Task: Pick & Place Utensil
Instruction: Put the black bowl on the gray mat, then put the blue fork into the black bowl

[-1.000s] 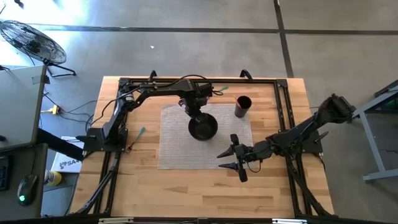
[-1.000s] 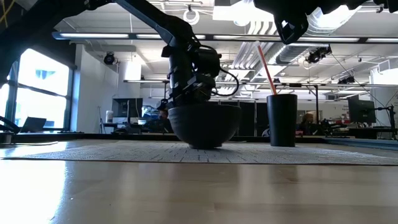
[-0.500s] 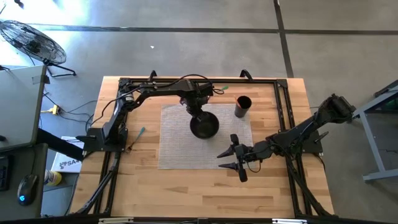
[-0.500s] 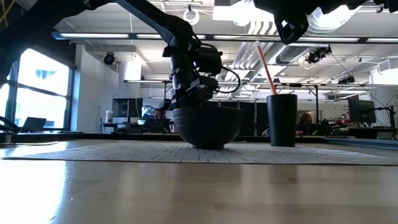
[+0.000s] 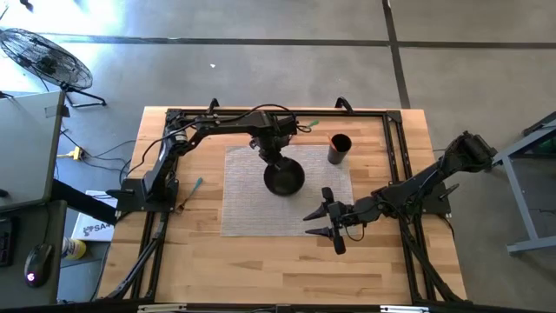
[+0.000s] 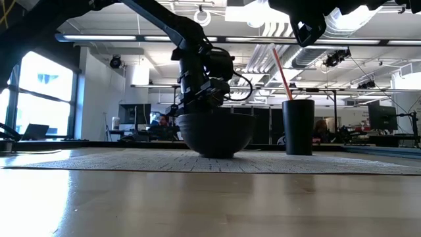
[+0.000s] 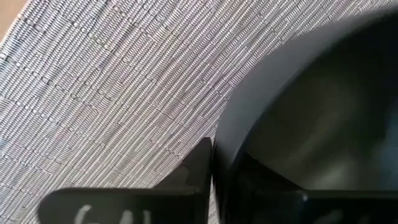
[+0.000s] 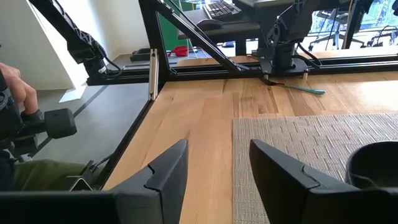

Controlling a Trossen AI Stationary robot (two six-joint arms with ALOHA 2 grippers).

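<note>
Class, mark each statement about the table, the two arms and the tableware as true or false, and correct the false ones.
1. The left hand grips the rim of the black bowl. True.
2. The bowl sits on bare wood. False: it rests on the grey woven mat.
3. The right hand is open and holds nothing. True.
4. The dark cup is empty. False: a red straw-like stick stands in it.
5. A teal-handled utensil lies on the wood left of the mat. True.
</note>
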